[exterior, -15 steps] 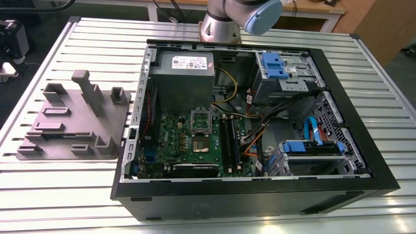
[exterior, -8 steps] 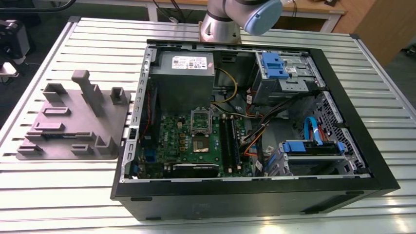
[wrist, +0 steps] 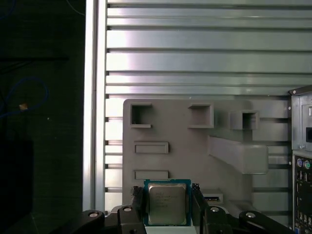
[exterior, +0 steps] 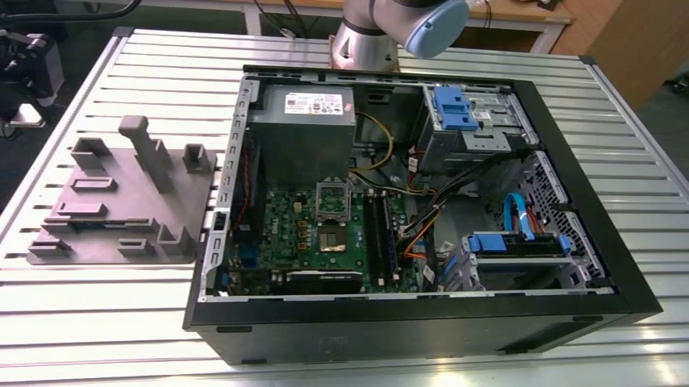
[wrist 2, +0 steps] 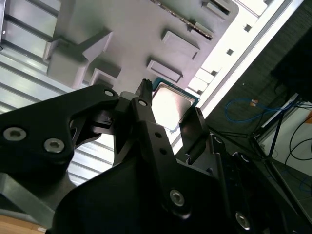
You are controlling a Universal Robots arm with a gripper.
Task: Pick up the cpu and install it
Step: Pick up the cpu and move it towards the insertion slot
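On the bench, in the exterior view, you have the grey tray near the edge at the exterior view's left. The open computer case takes up the middle and the exterior view's right. The arm rises at the edge behind the case. The case holds a grey power box, a green board with its socket, two blue drive cages and loose cables. I see a memory stick sitting in the tray's holders from here.

In the second wrist view, your gripper hangs over the tray near one of its edges. The cpu sits between the two black fingers, metal top facing the camera.

In the first wrist view, the fingers press against two opposite sides of the cpu, so I judge the gripper to be pinching it. The tray lies under it, and the case stands just beside the tray. The cpu is already raised off the tray.

I judge you to be in the pick-up step, with the grasp made and the install not begun. Any move from here calls for a firm, level hold. The socket is deep inside the case, among cables and upright parts, and the cpu must meet it flat and square.
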